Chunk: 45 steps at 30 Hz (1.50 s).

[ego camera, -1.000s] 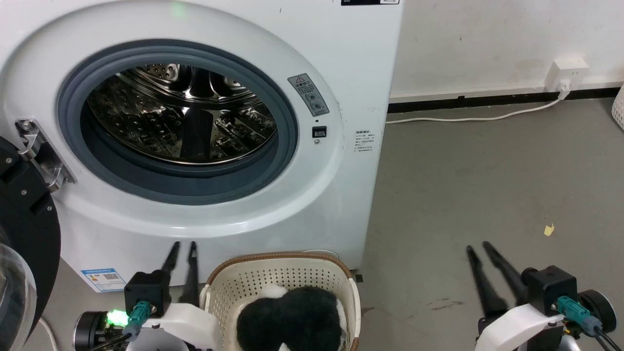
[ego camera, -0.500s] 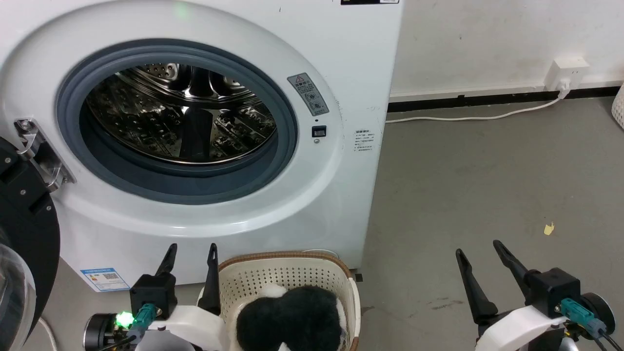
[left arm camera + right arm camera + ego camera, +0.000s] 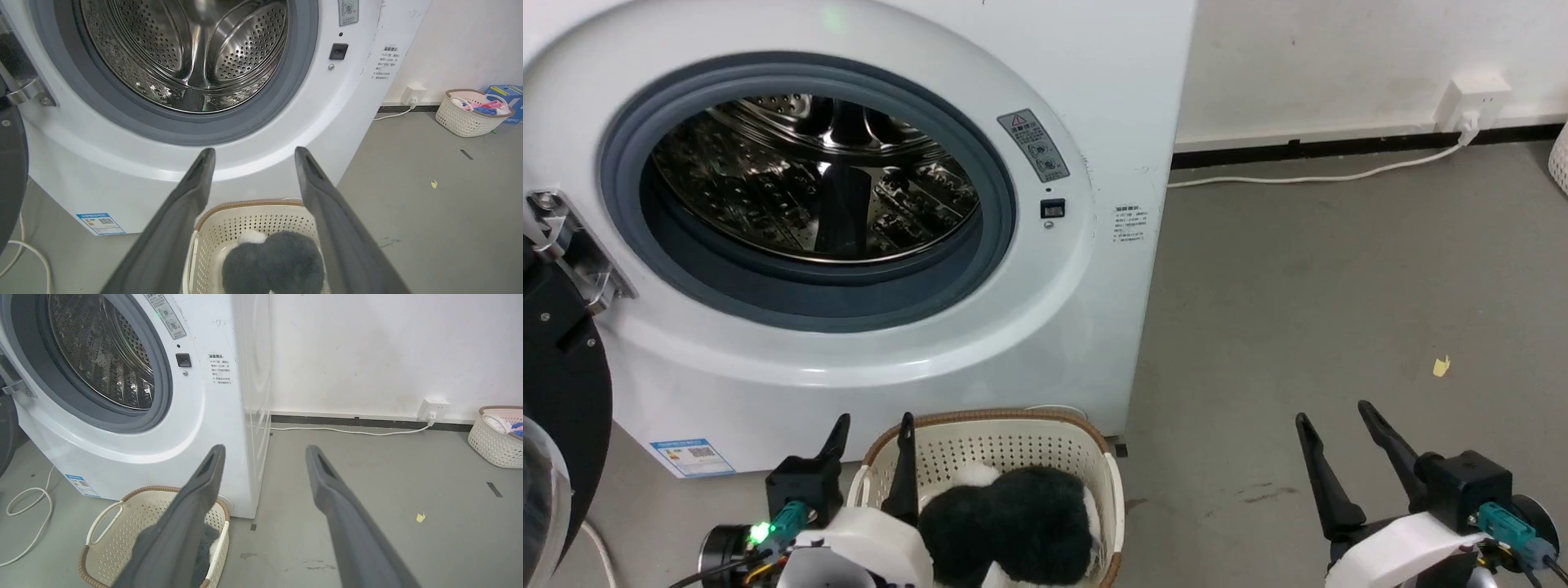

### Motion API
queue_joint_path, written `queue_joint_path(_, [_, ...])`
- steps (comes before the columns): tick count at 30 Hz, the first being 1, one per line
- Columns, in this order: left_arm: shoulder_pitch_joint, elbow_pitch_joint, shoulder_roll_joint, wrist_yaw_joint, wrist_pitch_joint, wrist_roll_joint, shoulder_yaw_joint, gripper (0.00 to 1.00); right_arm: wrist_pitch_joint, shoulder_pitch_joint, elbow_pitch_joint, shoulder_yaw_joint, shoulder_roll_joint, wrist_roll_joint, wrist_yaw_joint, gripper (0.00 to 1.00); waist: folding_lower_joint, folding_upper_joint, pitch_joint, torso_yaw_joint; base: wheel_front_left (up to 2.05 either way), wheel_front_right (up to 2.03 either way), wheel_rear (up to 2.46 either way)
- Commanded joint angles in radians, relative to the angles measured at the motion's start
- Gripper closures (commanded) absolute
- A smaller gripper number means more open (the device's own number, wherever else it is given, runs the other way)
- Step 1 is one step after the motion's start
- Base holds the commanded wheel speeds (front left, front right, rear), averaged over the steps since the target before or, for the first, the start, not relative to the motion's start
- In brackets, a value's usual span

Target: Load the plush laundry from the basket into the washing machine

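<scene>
Inside basket [image 3: 980, 445], plush laundry [image 3: 1013, 523]

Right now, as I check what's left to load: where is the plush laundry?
Head view, bottom centre: the plush laundry lies in the basket before the washing machine, just right of the left gripper.

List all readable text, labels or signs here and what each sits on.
Nothing reads as words.
Grey warning sticker on the washing machine front: triangle sign, print too small.
Small notice beside the door opening: rows of characters, blurred.
Blue label at its lower left: QR code, print too small.
Blue box by the wall: lettering unreadable.
</scene>
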Motion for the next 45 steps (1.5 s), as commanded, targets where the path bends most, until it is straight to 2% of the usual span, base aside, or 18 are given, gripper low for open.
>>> queue_joint_path(1, [-0.021,0.014,0.0,0.006,0.001,-0.014,-0.01,0.0,-0.009,0.001,0.005,-0.003,0.001,0.012,0.0,0.0,0.0,-0.0001,0.006,-0.001,0.0,0.0,0.0])
queue_joint_path(12, [-0.107,0.141,0.0,0.022,0.039,-0.089,-0.077,0.0,-0.028,-0.024,0.002,-0.015,0.001,0.037,0.0,0.0,0.0,-0.0001,0.064,-0.015,0.0,0.0,0.0])
queue_joint_path(22, [-0.2,0.265,0.0,0.053,0.102,-0.164,-0.15,0.0,-0.045,-0.054,-0.008,-0.024,0.001,0.068,0.0,0.0,0.0,-0.0001,0.14,-0.031,0.0,0.0,0.0])
queue_joint_path(30, [-0.289,0.373,0.0,0.077,0.142,-0.184,-0.225,0.0,-0.058,-0.087,-0.021,-0.038,0.001,0.096,0.0,0.0,0.0,-0.0001,0.222,-0.046,0.0,0.0,0.0])
queue_joint_path(45, [-0.465,0.574,0.003,0.127,0.147,-0.239,-0.323,0.0,-0.087,-0.137,-0.064,-0.071,0.002,0.15,-0.001,0.0,0.0,-0.0001,0.402,-0.07,0.0,0.0,0.0])
